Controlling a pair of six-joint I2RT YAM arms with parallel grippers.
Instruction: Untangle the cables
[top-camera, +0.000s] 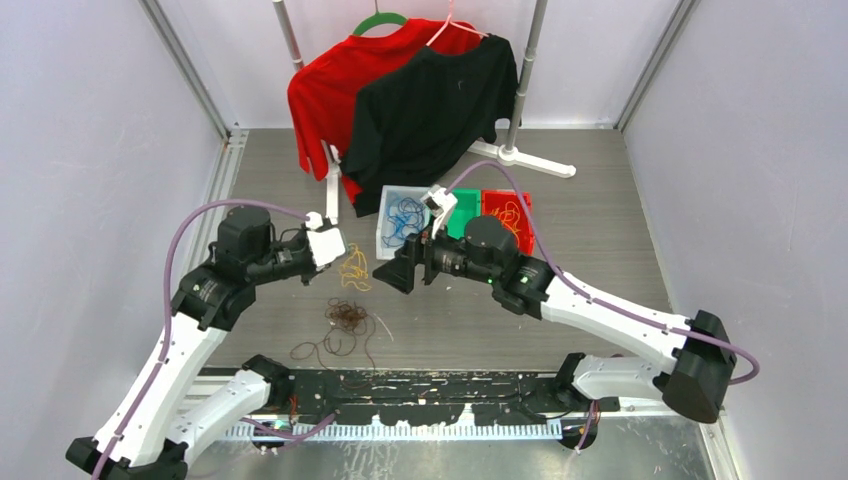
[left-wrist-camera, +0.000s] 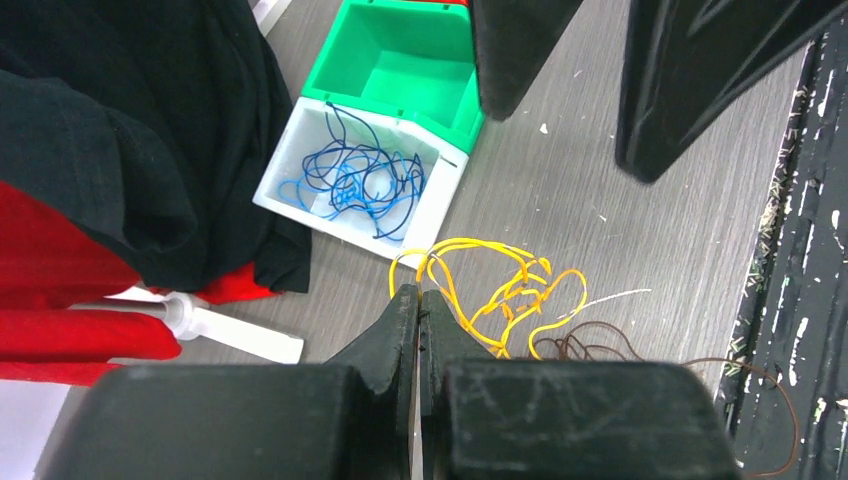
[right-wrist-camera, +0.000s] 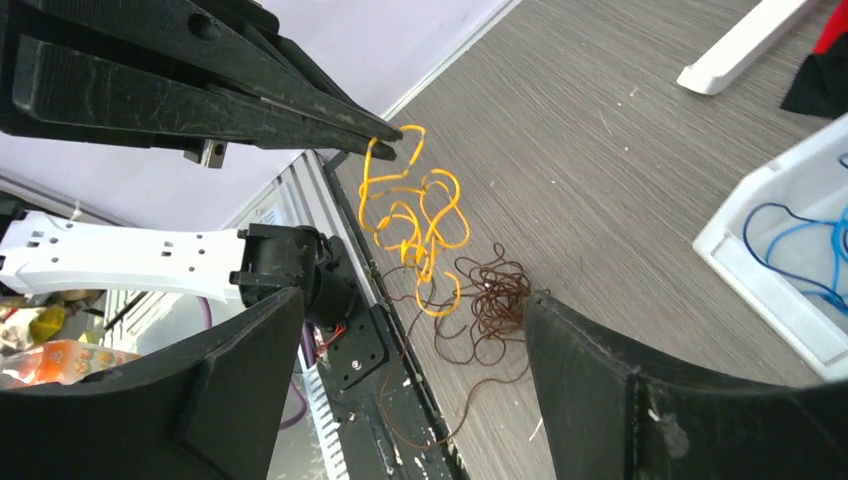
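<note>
Nearest the near edge of the bench (top-camera: 600, 300), left of its middle, the dark brown cable (top-camera: 345, 318) is lying in a tight knot, with loose loops trailing toward that edge. Just beyond it the yellow-orange cable (left-wrist-camera: 500, 295) is dangling in curls. The left fingers (left-wrist-camera: 418, 310) are pressing fully together on its top end. Whether its lowest loops are touching the brown knot cannot be told. The right fingers (top-camera: 393, 275) are standing wide apart and gripping nothing, just right of the yellow-orange cable and above the bench. Farther back, the blue cable (top-camera: 402, 216) is resting coiled inside a white bin (left-wrist-camera: 330, 222). Beside it are sitting a green bin (top-camera: 462, 222) and a red bin (top-camera: 527, 235) holding an orange tangle (top-camera: 508, 215). Toward the far edge a black shirt (top-camera: 430, 110) and a red shirt (top-camera: 325, 90) are hanging.
</note>
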